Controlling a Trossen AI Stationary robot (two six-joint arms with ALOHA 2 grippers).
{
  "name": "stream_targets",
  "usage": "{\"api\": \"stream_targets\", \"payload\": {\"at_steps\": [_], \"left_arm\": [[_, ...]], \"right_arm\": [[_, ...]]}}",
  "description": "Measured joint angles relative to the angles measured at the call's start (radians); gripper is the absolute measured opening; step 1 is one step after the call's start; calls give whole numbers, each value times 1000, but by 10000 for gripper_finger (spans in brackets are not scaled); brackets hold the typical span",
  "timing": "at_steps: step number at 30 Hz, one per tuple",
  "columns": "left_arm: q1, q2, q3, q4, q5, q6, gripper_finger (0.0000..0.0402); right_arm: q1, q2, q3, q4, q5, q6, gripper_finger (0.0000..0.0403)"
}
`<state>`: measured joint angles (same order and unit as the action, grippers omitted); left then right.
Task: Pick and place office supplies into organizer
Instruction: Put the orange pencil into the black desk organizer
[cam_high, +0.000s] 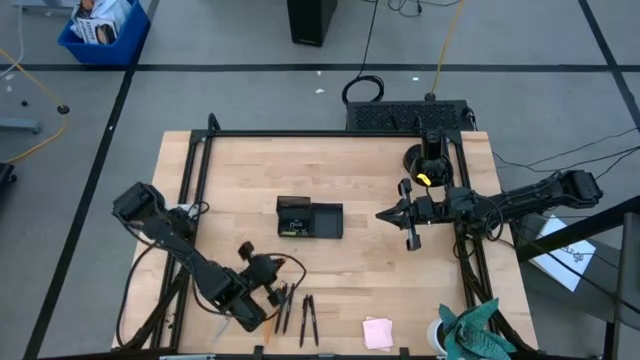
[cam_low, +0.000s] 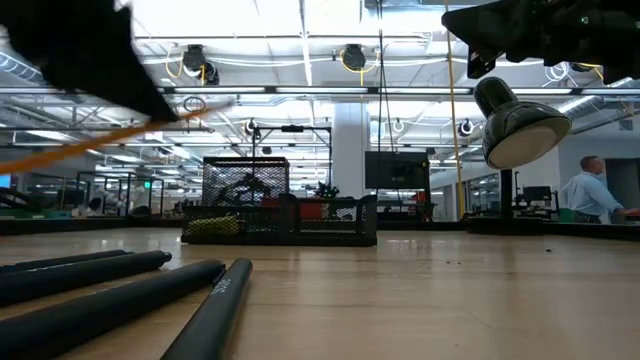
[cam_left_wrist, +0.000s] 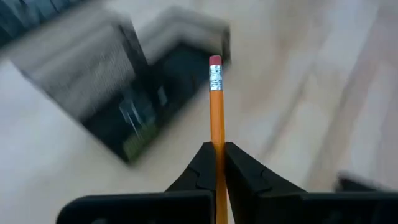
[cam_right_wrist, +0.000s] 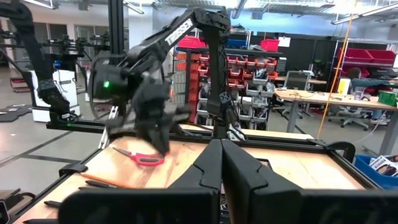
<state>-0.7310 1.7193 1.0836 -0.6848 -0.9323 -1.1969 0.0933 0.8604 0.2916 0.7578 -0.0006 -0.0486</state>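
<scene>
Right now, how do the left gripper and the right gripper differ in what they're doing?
The left gripper is shut on an orange pencil, eraser end pointing forward; the right gripper is shut with nothing between its fingers. The left gripper works at the table's near-left part, by the black pens; the right gripper waits on the right side, beyond the organizer. Both are closed.
</scene>
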Motion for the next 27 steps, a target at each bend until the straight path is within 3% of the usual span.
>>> {"api": "stream_targets", "payload": {"at_steps": [4,7,12,16,19,22,27], "left_arm": [[45,-88,0,9,-128,157,19],[79,-156,1,60,-185,360,10],[160,-261,2,181,-117,761,7],[258,-340,2,204,-77,905,13],[332,-393,-34,325,22,1074,6],[404,-452,-132,604,241,1281,6],[519,-517,-336,1025,526,1405,11]], "right_arm": [[0,0,0,0,0,1,0],[0,0,0,0,0,0,0],[0,0,0,0,0,-16,0],[0,0,0,-2,0,-17,0],[0,0,0,-2,0,-19,0],[0,0,0,-2,0,-21,0],[0,0,0,-7,0,-24,0]]}}
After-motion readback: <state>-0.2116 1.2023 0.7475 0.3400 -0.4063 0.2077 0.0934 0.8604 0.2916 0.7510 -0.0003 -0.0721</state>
